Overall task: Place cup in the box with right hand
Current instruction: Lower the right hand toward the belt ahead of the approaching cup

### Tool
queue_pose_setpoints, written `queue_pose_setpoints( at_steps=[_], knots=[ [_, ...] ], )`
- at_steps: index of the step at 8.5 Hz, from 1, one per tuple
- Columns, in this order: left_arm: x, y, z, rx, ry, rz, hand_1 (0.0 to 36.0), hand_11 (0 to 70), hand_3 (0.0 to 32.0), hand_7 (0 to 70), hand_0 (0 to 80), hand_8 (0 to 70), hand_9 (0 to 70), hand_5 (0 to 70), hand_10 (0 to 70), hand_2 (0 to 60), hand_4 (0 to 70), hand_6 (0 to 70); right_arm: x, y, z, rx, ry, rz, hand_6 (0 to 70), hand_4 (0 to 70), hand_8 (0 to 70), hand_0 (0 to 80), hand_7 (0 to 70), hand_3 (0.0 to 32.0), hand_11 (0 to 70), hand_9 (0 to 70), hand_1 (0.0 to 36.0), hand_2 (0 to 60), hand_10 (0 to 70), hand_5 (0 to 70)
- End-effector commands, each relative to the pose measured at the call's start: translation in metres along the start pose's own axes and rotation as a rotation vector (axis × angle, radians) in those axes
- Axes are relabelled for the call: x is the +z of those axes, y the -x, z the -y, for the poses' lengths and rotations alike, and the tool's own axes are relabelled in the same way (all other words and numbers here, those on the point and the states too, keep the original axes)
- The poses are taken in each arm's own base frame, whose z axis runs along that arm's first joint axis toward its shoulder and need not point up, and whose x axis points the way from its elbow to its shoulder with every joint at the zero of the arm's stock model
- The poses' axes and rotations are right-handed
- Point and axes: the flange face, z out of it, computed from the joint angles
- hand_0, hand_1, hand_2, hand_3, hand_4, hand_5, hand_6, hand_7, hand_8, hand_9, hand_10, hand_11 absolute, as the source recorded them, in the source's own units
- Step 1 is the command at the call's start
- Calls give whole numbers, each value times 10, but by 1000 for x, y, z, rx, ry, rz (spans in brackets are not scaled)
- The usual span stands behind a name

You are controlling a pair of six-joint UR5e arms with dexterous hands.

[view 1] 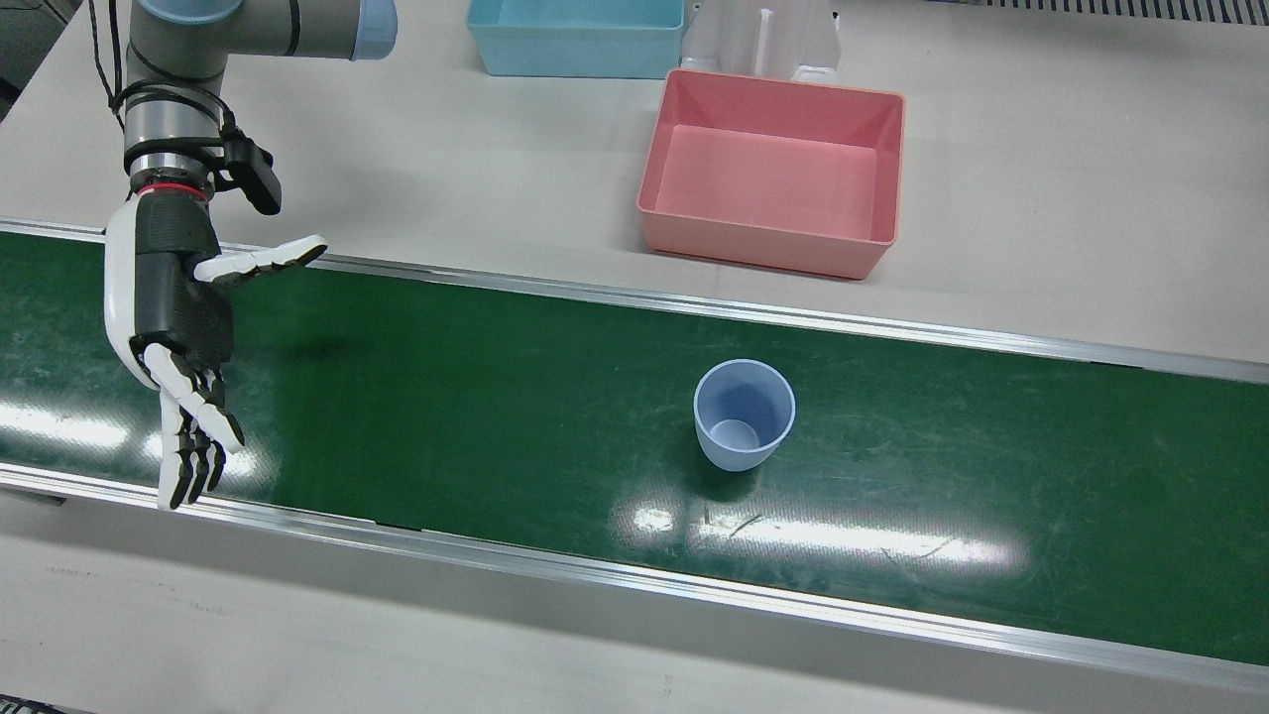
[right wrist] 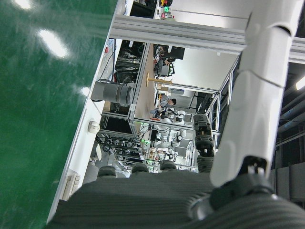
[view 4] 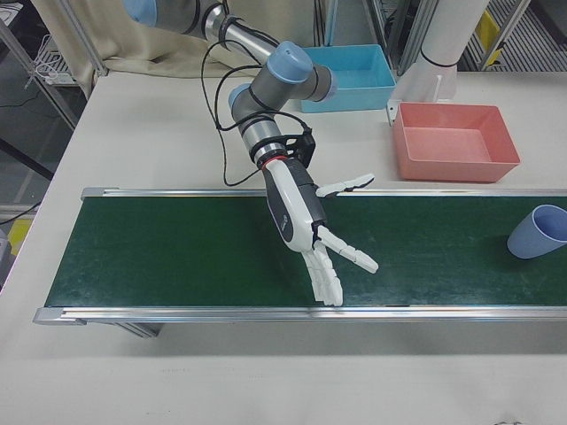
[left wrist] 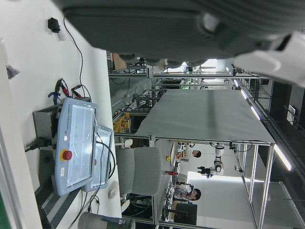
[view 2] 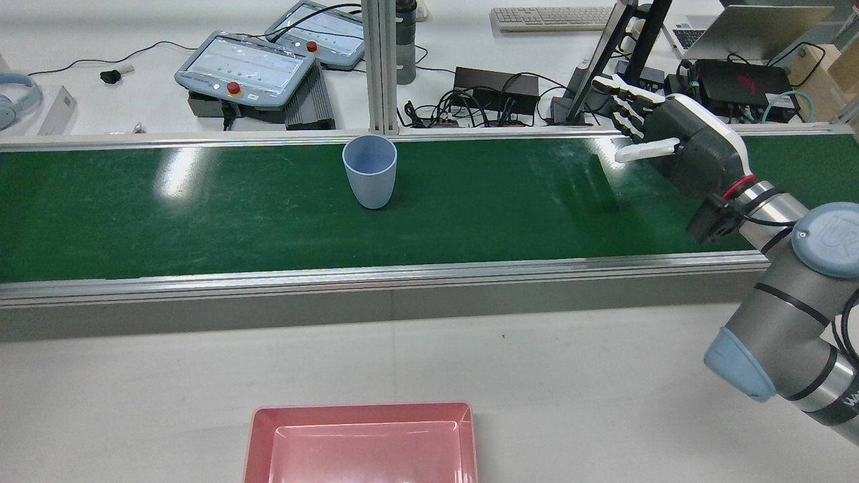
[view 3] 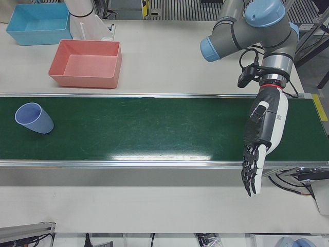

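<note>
Blue cup upright on belt, ungrasped — right robot hand spread wide, well apart, ready to approach.

Green belt with upright blue cup; pale table (pink box, blue bin).

Grey arm with pale blue caps, red wrist ring, white-and-black robot hand, black cable
</note>
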Motion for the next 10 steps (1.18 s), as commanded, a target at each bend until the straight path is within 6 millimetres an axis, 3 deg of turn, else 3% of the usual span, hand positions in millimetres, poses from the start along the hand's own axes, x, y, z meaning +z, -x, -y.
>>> queue_pose_setpoints(
  at_steps=[1,2,3,5,6,7,8,10],
  knots=[
    [0,0,0,0,0,1,0,0,0,0,0,0,0,0,0,0,0,0,1,-2,-1,1,3,-2,19,22,0,551,9,0,0,1,182,4,0,56],
    [0,0,0,0,0,1,0,0,0,0,0,0,0,0,0,0,0,0,2,-2,-2,3,6,-3,20,15,0,537,14,0,0,2,190,7,0,55],
    [0,0,0,0,0,1,0,0,0,0,0,0,0,0,0,0,0,0,2,-2,-3,3,6,-3,21,30,0,548,17,0,0,2,170,4,0,54],
    [0,0,0,-1,0,1,0,0,0,0,0,0,0,0,0,0,0,0,3,-7,-6,6,12,-10,24,14,0,534,38,0,0,1,191,26,0,54],
    [0,0,0,0,0,-1,0,0,0,0,0,0,0,0,0,0,0,0,3,-9,-7,5,11,-14,24,14,0,534,37,0,0,1,187,13,0,53],
    [0,0,0,0,0,1,0,0,0,0,0,0,0,0,0,0,0,0,3,-13,-6,4,11,-21,24,0,0,525,37,0,0,0,205,6,0,54],
    [0,0,0,0,0,1,0,0,0,0,0,0,0,0,0,0,0,0,2,-15,-6,5,10,-25,21,0,0,517,22,0,0,0,212,38,0,53],
    [0,0,0,0,0,1,0,0,0,0,0,0,0,0,0,0,0,0,2,-14,-6,3,10,-23,19,5,0,548,5,0,0,0,206,4,0,59]
  ],
)
